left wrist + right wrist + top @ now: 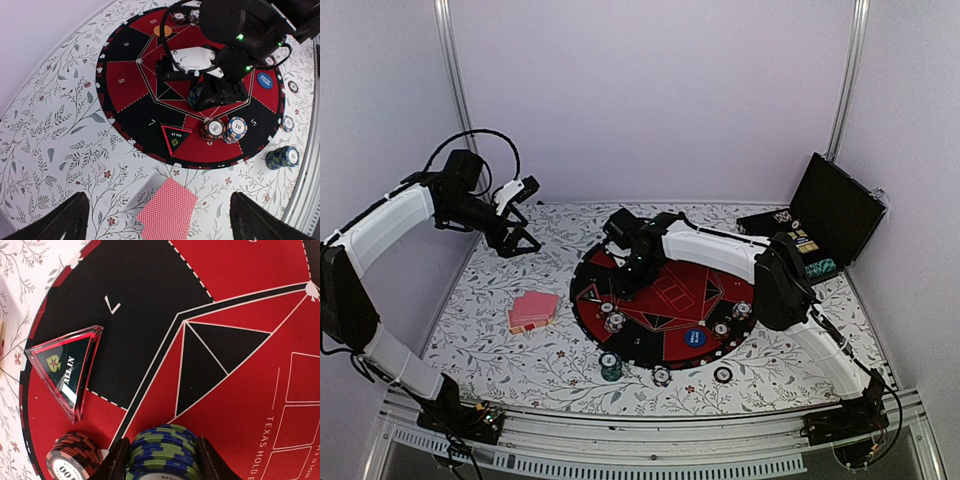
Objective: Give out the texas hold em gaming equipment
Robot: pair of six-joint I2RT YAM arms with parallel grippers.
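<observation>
Several chip stacks and one card pile (167, 210) in play! Right gripper (625, 275) clamps the blue-green stack (162, 452), snug between its fingers (117, 462) at the bottom of the right wrist view, on the mat (150, 315). Left gripper (520, 247) hangs upper left, jaws spread wide, holding nothing. Left wrist view adds the red stack (214, 129), blue stack (236, 130), an off-mat stack (282, 157) and an orange disc (162, 31); right wrist view catches only the red one.

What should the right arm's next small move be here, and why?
Probably lower the blue-and-green chip stack onto the red segment beneath it, then open. The right arm's jaws are shut on that stack over the mat, beside a dark red stack; whether it already touches the mat is unclear. The left arm's jaws hang open, off the mat.
</observation>
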